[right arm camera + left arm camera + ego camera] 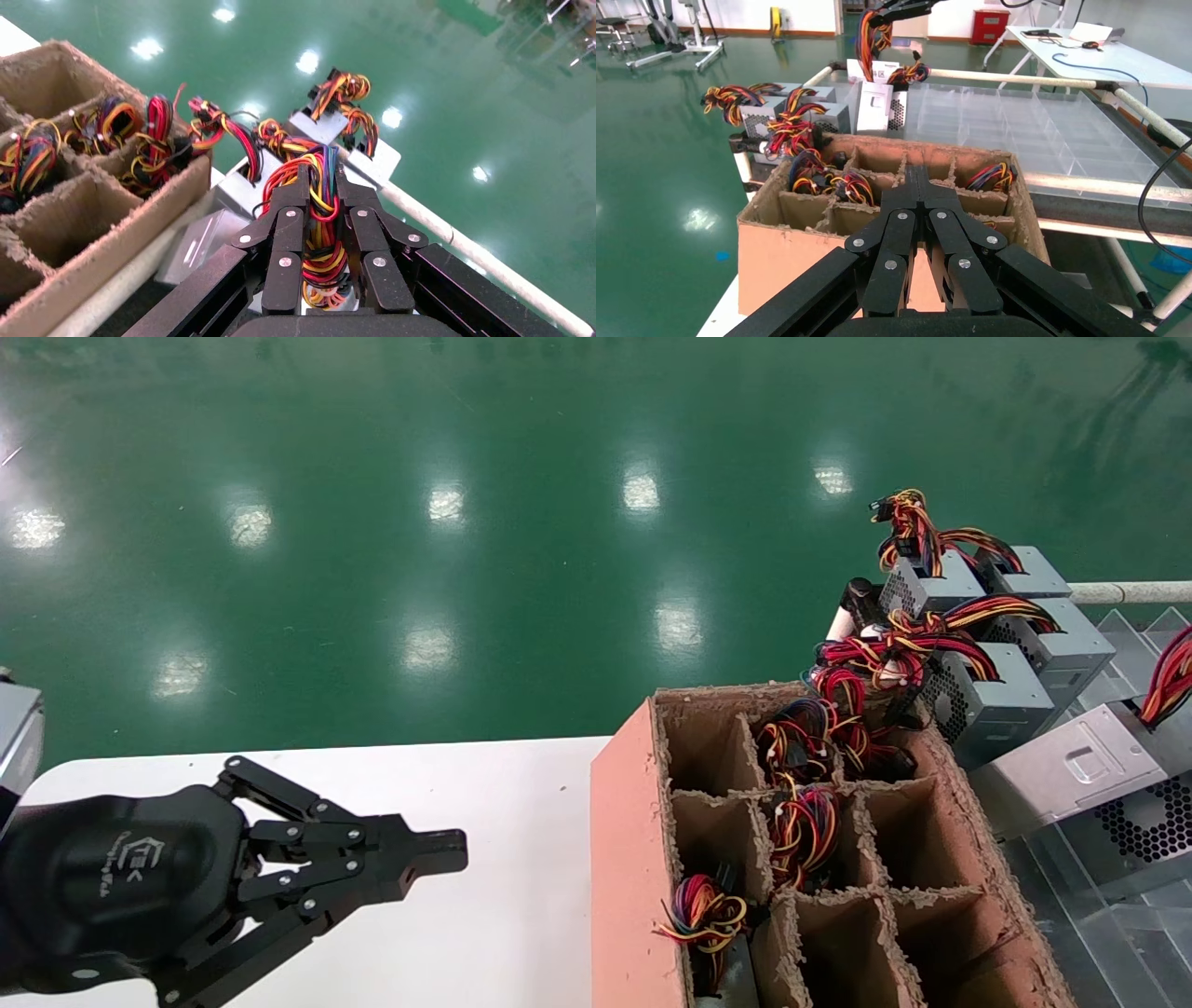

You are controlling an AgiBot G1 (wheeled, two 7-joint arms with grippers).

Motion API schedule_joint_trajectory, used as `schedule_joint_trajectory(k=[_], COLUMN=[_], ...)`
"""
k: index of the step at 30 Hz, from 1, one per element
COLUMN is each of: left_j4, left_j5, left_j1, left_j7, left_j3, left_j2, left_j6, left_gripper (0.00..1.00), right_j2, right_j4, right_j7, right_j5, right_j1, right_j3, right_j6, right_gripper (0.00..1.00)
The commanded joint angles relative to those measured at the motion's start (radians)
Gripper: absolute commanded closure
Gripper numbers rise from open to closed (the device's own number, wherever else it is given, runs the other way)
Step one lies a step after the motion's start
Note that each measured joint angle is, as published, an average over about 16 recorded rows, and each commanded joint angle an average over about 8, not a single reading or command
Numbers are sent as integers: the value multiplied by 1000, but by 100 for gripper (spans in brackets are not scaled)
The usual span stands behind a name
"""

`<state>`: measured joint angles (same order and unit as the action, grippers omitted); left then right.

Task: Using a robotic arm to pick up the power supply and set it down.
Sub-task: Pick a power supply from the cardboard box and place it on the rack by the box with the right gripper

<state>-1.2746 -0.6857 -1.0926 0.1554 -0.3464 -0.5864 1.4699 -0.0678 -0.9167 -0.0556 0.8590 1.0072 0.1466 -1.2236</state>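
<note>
The power supply (1071, 770) is a silver-grey box with a stamped tab and honeycomb vent. It hangs tilted over the clear tray at the right of the head view. Its red, orange and black wire bundle (1175, 677) rises off the frame's right edge. In the right wrist view my right gripper (321, 172) is shut on that wire bundle (320, 210). The left wrist view shows the power supply (875, 105) dangling by its wires far off. My left gripper (447, 851) is shut and empty over the white table, pointing at the cardboard box (807, 260).
A pink-brown divided cardboard box (633, 859) holds several wire bundles in its compartments. Behind it several other power supplies (996, 700) are stacked by a white rail (1127, 591). A clear divided tray (1108, 915) lies right of the box. The white table (503, 896) spreads on the left.
</note>
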Motion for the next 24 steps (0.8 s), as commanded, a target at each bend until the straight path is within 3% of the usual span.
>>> schedule_joint_trajectory(k=[1, 24], left_j4=[0, 0], left_j5=[0, 0], left_j1=[0, 0], left_j7=[0, 0], left_j3=[0, 0], left_j2=[0, 0], left_j6=[0, 0], left_gripper=[100, 100], right_j2=[1, 19], right_j4=[-3, -42], right_j7=[5, 3], right_j5=[-10, -53], right_j1=[-3, -54], right_j3=[-3, 3], right_j6=[-3, 38], right_gripper=[100, 100])
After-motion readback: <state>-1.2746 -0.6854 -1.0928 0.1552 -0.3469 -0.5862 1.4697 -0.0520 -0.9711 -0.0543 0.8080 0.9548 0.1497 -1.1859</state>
